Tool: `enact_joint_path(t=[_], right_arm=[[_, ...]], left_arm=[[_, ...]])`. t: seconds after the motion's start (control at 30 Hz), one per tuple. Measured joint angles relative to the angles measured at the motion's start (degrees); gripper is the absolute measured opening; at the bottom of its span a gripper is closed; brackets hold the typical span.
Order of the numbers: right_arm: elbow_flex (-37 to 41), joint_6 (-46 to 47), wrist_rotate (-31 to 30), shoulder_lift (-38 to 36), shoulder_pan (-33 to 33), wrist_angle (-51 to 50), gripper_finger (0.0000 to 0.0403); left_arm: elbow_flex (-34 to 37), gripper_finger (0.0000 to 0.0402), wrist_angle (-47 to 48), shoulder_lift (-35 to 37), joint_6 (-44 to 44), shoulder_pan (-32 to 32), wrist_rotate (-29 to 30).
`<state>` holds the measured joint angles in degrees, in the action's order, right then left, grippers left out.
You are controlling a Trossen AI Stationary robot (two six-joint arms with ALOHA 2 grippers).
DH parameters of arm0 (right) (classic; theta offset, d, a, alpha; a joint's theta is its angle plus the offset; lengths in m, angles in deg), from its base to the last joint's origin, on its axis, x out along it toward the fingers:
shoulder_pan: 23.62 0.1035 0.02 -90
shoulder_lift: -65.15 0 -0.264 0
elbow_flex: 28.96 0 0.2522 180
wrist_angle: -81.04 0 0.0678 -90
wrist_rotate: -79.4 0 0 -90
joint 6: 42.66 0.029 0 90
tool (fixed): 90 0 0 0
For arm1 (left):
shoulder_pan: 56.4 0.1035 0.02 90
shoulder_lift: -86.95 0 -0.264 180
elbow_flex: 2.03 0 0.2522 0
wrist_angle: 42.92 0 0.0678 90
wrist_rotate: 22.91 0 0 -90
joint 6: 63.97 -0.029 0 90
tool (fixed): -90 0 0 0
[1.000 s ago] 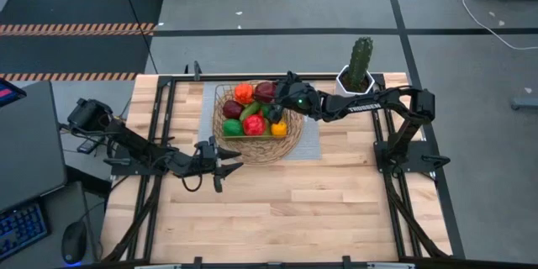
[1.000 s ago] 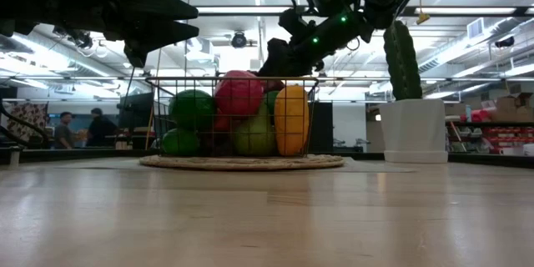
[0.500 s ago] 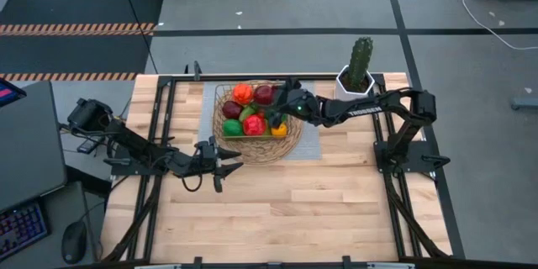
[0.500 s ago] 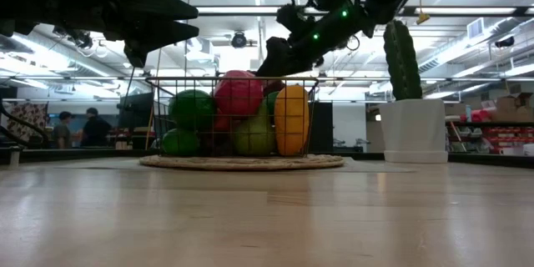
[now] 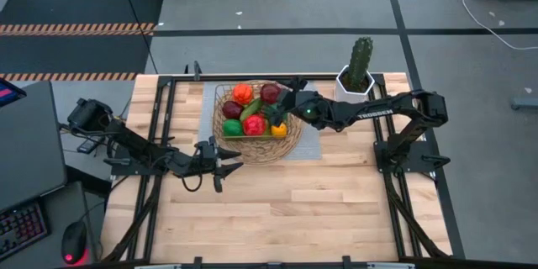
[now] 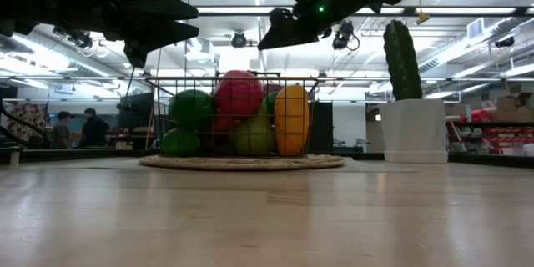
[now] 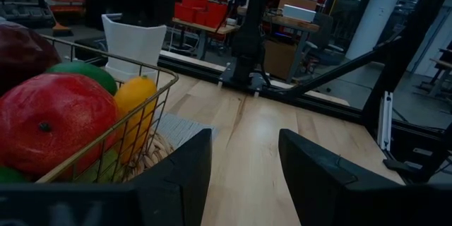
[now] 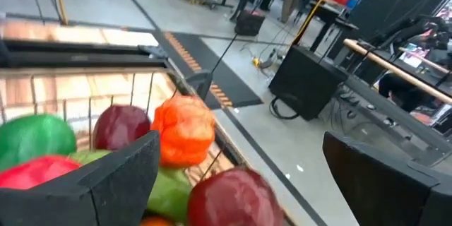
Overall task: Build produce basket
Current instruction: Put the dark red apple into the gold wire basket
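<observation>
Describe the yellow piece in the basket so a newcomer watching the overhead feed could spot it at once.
Find the wire basket on the round wicker mat at the table's far middle. Inside its wire frame, look at the corner nearest the right gripper, next to the red fruit. It is the only yellow piece.

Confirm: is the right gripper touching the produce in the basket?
Apart. The low view shows the right gripper open above the basket, with clear background between its fingertips and the produce.
</observation>
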<state>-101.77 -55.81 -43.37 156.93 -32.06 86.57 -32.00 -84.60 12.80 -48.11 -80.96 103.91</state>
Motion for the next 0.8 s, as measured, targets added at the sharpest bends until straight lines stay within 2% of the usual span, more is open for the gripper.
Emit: enact_joint_path(t=[0.2, 0.33, 0.5, 0.8], right_arm=[[0.0, 6.1, 8.5, 1.1, -4.4, 0.3, 0.0396], [0.0, 9.3, 11.2, 1.4, -7.5, 0.2, 0.0393], [-0.1, 17.6, 19.4, 3.0, -10.3, -1.4, 0.0389], [0.0, 16.8, 20.6, 3.6, -9.7, -8.3, 0.0383]], left_arm=[[0.0, 0.0172, -0.1, 0.0, 0.3, 0.0, 0.0], [0.0, 0.0172, -0.1, 0.0, 0.3, 0.0, 0.0], [0.0, 0.0172, -0.2, 0.0, 0.0, 0.0, 0.0], [0.0, 0.0172, -0.4, 0.0, 0.0, 0.0, 0.0]])
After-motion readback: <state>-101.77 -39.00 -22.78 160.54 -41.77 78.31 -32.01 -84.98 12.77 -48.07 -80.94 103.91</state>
